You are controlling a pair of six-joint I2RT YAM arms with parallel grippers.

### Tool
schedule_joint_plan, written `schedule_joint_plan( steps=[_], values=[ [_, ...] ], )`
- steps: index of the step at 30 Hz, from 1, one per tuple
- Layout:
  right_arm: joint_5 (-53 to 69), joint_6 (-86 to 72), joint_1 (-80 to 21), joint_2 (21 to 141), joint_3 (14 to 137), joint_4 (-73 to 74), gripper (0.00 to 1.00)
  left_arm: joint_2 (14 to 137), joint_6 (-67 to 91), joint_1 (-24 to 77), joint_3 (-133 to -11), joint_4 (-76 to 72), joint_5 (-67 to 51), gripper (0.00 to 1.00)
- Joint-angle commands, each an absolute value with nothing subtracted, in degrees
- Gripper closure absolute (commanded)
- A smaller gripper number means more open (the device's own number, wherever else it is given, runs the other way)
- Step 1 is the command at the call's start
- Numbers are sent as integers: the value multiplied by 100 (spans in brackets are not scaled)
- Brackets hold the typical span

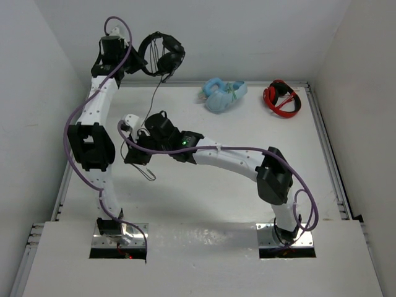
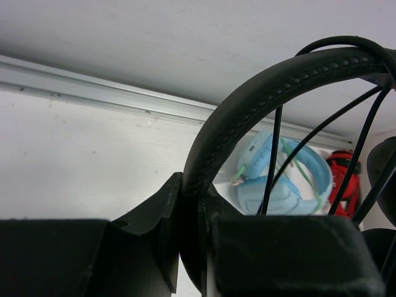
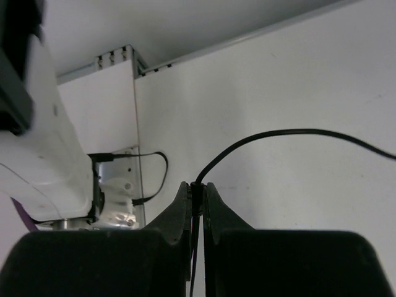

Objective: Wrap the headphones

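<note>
Winding looks under way: my left jaws clamp the headband (image 2: 247,105) of the black padded over-ear headphones (image 1: 162,54), raised over the far edge of the white counter (image 1: 216,192). My right jaws pinch the headphones' thin black cable (image 3: 278,133). Next, I'd carry its slack around the headband.

Over at the far edge of the white table (image 1: 210,198), the light-blue headphones (image 1: 224,94) lie bundled up, a green cord (image 2: 301,170) looped across them. To their right, and apart from them, the red-and-black headphones (image 1: 282,98) rest flat near the corner. A metal rail (image 2: 93,86) runs along the table's far edge, beneath the white back wall (image 1: 247,37)
</note>
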State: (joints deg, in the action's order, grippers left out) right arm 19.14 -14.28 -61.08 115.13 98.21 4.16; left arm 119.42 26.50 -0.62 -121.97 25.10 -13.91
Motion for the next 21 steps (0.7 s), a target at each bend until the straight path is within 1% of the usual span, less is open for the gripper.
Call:
schedule_joint_plan(
  steps=[1,3,6,9,13,14,15,18,21],
  values=[
    [2258,-1617,-6170,11444,10361,132,100,11847,2365,-62,-12033,1960,-872,100],
    [2303,-1626,-6179,11312,10415,132,100,11856,2207,-62,-11849,1881,-643,100],
    [2259,-1460,-6179,10935,10380,246,100,11839,1638,43,-11603,1671,172,100],
    [2092,-1179,-6170,10565,10345,579,100,11848,1136,105,-11391,1442,657,100],
    [1531,-748,-6161,10117,10336,975,100,11839,336,193,-11101,1117,1037,100],
    [1233,-669,-6144,10038,10362,1123,100,11821,160,280,-11022,977,1098,100],
    [1074,-511,-6135,9924,10458,1221,100,11760,-259,325,-10795,897,1203,100],
    [581,-396,-5994,9791,10765,1625,100,11541,-885,509,-10241,572,1300,100],
    [73,-194,-5889,9634,10846,1907,100,11260,-1281,641,-9652,168,1345,100]
  ],
)
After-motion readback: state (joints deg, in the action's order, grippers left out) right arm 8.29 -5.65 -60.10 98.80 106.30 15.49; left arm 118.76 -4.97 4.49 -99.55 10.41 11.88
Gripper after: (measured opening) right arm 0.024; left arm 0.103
